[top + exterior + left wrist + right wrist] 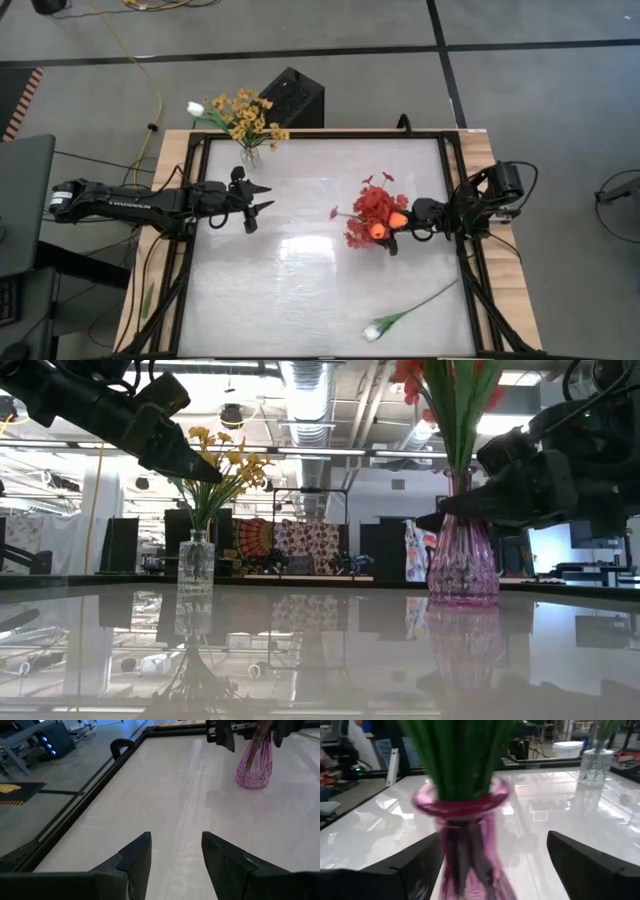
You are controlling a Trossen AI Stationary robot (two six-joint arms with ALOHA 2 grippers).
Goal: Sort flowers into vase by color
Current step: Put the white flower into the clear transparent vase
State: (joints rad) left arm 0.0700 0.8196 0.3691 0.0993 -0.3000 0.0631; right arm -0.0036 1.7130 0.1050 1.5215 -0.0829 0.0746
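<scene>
One white tulip [374, 330] left loose on desk [300, 300], near front edge, stalk angled toward right side. We reckon it's light, floppy, thin stem: grab mid-stalk, not the bloom. Red/orange bunch [375, 215] sits in pink vase [462, 560]; yellows + a white in clear vase [196, 563]. Right pincer [490, 855] open either side of pink vase. Left pincer [175, 852] open, empty, over desk mid-left

The left gripper [262, 197] is hovering with fingers spread, while the right gripper [398, 236] is reaching inward, fingers parted.
</scene>
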